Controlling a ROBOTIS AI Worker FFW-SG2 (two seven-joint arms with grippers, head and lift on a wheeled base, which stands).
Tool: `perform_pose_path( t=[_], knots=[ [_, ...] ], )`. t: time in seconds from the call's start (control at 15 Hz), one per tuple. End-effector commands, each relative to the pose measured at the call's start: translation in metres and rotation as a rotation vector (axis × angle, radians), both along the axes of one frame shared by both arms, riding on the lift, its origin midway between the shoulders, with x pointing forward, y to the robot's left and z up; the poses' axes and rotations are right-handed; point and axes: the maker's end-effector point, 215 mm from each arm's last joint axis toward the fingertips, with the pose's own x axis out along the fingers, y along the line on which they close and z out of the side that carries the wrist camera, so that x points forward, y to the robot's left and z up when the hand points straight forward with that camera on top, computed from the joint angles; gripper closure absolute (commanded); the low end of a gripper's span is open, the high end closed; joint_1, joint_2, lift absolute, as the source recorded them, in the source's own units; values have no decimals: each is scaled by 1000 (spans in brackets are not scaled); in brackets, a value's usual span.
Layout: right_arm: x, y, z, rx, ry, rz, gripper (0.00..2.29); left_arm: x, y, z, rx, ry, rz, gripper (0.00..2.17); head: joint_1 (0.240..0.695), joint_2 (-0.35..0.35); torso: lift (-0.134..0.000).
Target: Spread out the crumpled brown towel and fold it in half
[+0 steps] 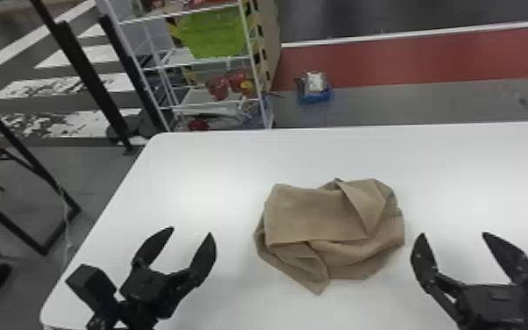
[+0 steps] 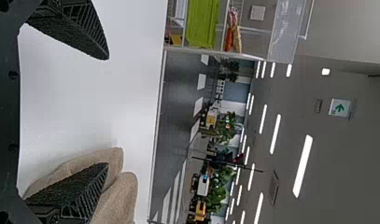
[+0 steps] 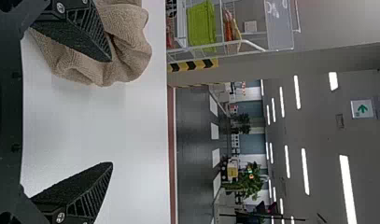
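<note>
Head view: brown towel (image 1: 320, 219) appears soft, light; grip loose edges. Left gripper (image 1: 190, 230), right gripper (image 1: 453, 234) spread, empty.

Striped flooring (image 1: 98, 53), a storage rack (image 1: 195, 97), ceiling lights (image 2: 302, 165) and a green sign (image 2: 340, 108) suggest an indoor lab.

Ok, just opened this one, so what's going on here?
Nothing is being handled at this moment. The brown towel lies crumpled in a loose heap on the white table, with one flap folded over its top. The left end effector is off to one side of it and the right end effector off to the other, both open and holding nothing. The job is to spread the towel out and fold it in half, and neither step is done.
</note>
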Motion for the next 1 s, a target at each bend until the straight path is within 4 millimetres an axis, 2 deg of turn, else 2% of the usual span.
perform_pose_path(
  t=[0.0,0.93],
  knots=[
    [0,0,-1,2,2,0,93,0,0,0,-2,-2,2,66,695,265,-134],
    [-1,0,-1,3,-2,-1,93,-1,-1,1,-3,-3,-4,70,695,265,-134]
  ],
)
